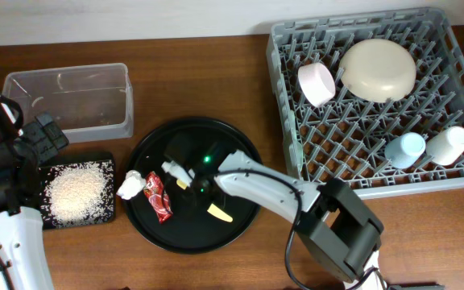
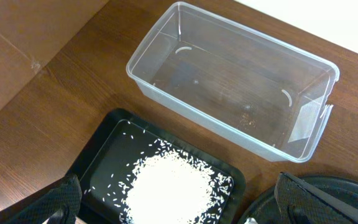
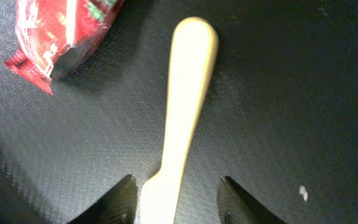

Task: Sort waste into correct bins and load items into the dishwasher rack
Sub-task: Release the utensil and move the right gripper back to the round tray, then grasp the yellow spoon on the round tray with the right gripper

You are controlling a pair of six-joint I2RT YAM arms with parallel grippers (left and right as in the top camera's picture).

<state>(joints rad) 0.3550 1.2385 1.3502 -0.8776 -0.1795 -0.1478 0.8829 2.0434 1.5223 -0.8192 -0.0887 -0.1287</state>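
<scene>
The yellow utensil lies on the round black tray, and my right gripper is low over it. In the right wrist view the utensil lies between my open fingers, close to the left one. The red wrapper and white tissue lie to its left. My left gripper is open and empty above the rice on the black rectangular tray. The clear tub is empty.
The grey rack at the right holds the cream plate, pinkish bowl, light blue cup and white cup. The clear tub stands behind the rice tray at the left.
</scene>
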